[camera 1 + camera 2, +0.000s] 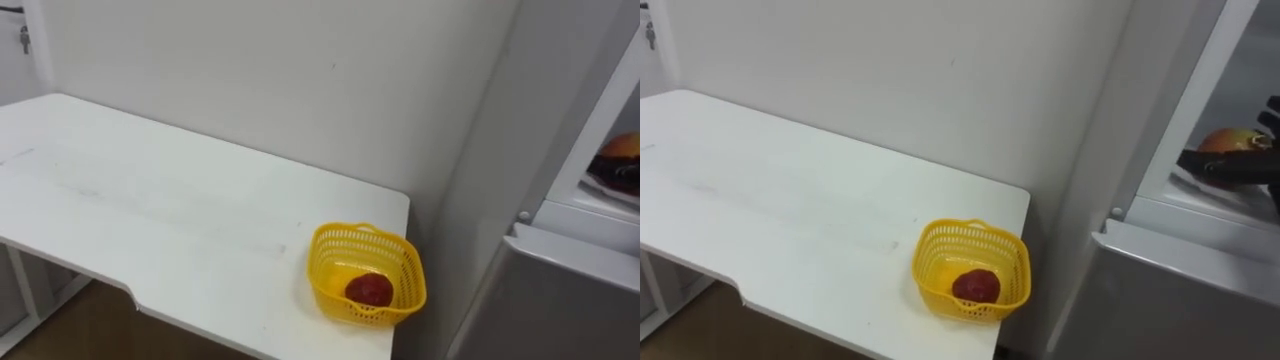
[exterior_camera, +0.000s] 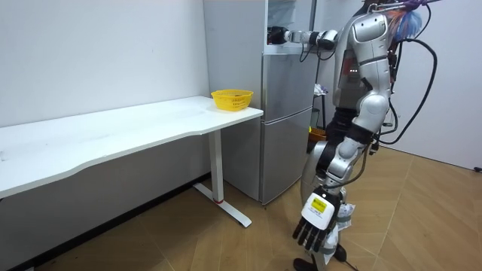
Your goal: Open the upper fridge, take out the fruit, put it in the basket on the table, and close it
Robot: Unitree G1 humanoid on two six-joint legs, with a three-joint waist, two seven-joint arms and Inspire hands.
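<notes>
Presently: orange-red fruit (image 1: 1230, 140) on upper fridge (image 2: 287, 120) shelf, right hand (image 1: 1225, 168) against it, and I cannot tell whether it grips. Arm stretched in, since shelf sits high. Room view adds left hand (image 2: 315, 229), hanging loose and empty. Eye views add red fruit (image 1: 976, 286) inside yellow basket (image 1: 930, 265) on bench (image 1: 790, 190) — likely drop spot.

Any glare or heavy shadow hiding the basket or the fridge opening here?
Left eye view: the light is even, and the yellow basket throws only a faint shadow on the white table. Right eye view: the open fridge compartment is bright, and the dark right hand stands out against the fruit there. Room view: the fridge front is evenly lit, nothing washed out.
</notes>
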